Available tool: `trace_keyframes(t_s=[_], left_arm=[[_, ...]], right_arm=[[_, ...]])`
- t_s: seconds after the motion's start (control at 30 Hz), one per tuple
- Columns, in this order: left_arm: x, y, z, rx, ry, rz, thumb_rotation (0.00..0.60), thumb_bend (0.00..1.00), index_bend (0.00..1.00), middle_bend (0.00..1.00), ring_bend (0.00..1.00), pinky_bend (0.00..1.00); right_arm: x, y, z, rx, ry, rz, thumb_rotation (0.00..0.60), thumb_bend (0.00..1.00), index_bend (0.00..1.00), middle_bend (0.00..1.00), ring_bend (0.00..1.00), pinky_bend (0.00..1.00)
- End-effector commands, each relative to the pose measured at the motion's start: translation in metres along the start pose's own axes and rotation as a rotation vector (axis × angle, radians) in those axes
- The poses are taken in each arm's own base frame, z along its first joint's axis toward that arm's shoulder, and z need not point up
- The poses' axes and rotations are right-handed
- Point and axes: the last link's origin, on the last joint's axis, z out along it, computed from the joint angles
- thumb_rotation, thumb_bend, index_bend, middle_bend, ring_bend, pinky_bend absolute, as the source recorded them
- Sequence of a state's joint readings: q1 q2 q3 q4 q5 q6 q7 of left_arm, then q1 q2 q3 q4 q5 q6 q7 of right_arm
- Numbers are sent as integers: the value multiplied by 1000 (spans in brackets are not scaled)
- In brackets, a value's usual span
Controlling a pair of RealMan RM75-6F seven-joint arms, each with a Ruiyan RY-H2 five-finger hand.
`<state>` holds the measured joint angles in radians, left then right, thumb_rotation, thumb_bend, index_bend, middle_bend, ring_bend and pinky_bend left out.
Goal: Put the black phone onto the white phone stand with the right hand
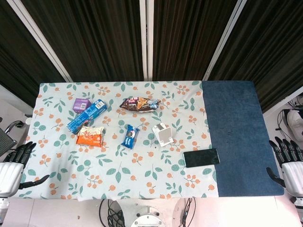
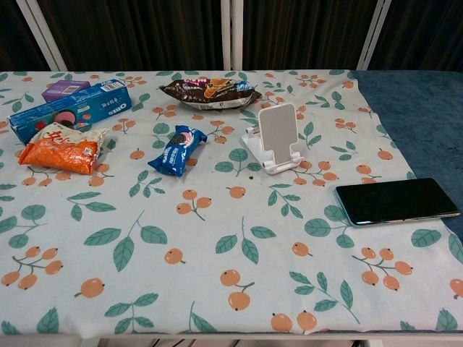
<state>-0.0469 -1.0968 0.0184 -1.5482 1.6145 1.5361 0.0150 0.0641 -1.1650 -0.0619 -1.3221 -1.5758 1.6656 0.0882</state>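
The black phone [image 1: 201, 157] [image 2: 396, 200] lies flat near the right edge of the floral cloth, partly over the blue mat. The white phone stand [image 1: 163, 134] [image 2: 275, 136] stands upright just up and left of it, with nothing on it. My right hand [image 1: 288, 162] hangs beyond the table's right edge, fingers spread and holding nothing, well to the right of the phone. My left hand [image 1: 14, 165] sits off the table's left edge, also open. Neither hand shows in the chest view.
Snacks lie on the left half of the cloth [image 1: 118, 170]: a blue Oreo box [image 1: 86, 116] [image 2: 71, 109], a purple box [image 1: 81, 104], an orange packet [image 1: 90, 136] [image 2: 61, 148], a small blue packet [image 1: 129, 136] [image 2: 176, 150] and a dark bag [image 1: 139, 104] [image 2: 210, 92]. A blue mat [image 1: 236, 137] covers the right side.
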Motion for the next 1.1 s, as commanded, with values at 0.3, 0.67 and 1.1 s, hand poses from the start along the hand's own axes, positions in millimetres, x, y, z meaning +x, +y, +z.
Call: trace_keyframes(t_s=[0.3, 0.67, 1.1], left_arm=[[-2, -2, 2, 7, 2, -12, 172, 66, 35, 66, 104, 251], [-8, -7, 5, 13, -18, -19, 182, 66, 35, 66, 104, 251], [-21, -4, 2, -19, -51, -49, 209, 67, 34, 66, 104, 251]], right_arm=[[2, -2, 0, 10, -8, 10, 600, 177, 0, 0, 0, 0], [-12, -22, 1, 25, -207, -2, 600, 176, 0, 0, 0, 0], [-31, -90, 44, 81, -402, -21, 600, 174, 0, 0, 0, 0]])
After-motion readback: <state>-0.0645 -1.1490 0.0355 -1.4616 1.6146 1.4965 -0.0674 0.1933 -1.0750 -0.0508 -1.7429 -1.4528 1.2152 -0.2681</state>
